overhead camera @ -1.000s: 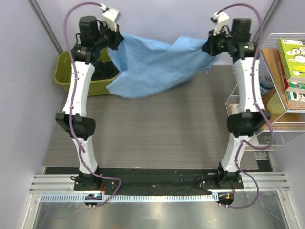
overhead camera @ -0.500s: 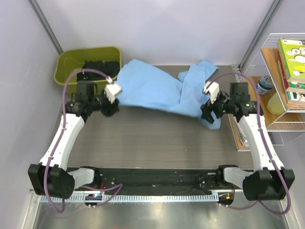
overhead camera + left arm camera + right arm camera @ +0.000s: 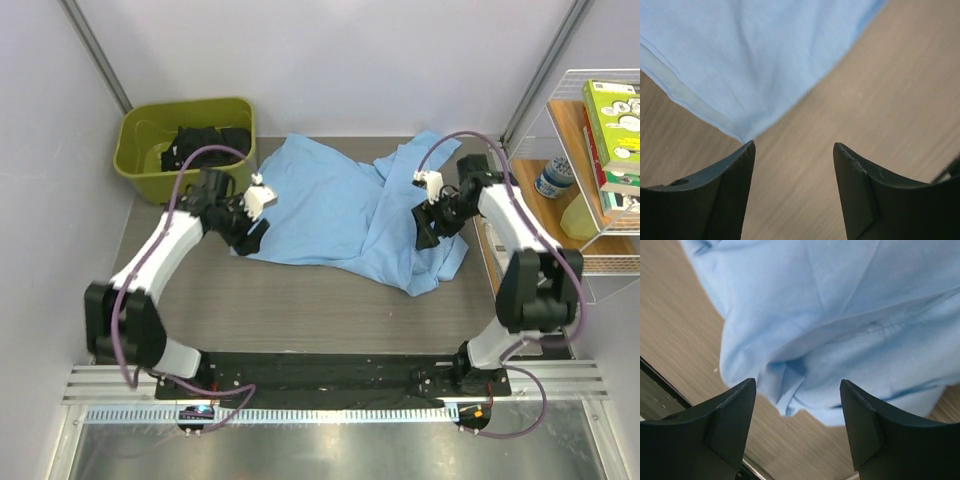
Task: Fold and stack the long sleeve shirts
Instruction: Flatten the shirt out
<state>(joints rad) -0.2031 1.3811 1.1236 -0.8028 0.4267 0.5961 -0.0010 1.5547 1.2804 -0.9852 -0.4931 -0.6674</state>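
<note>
**Shirt down but rumpled; both grippers empty**

I have the light blue thin cloth long sleeve shirt (image 3: 330, 215) lying toward the far side of the grey-brown wood-grain table (image 3: 300, 300), between the two arms; it is crumpled, thickly bunched at its right end and flatter at its left. The left gripper (image 3: 792, 147) hangs with jaws apart and only bare table between them; the shirt's hemmed corner lies just past its left finger. The right gripper (image 3: 797, 385) is likewise parted and empty, poised over the bunched folds near the shirt's right edge.

I judge the step in hand to be flattening before any fold; to do it well I would pinch a single layer at the left hem and a single edge at the right, then draw them apart low over the table so the bunch opens; I cannot pick out sleeves or collar yet, so I would find those first.

An olive-green plastic bin (image 3: 140, 180) holding dark garments (image 3: 205, 140) sits at the far left, near the shirt's left edge; a white wire shelf (image 3: 590, 270) with books and a bottle stands just beside the right arm; a wide pull rightward could knock an elbow against it.
</note>
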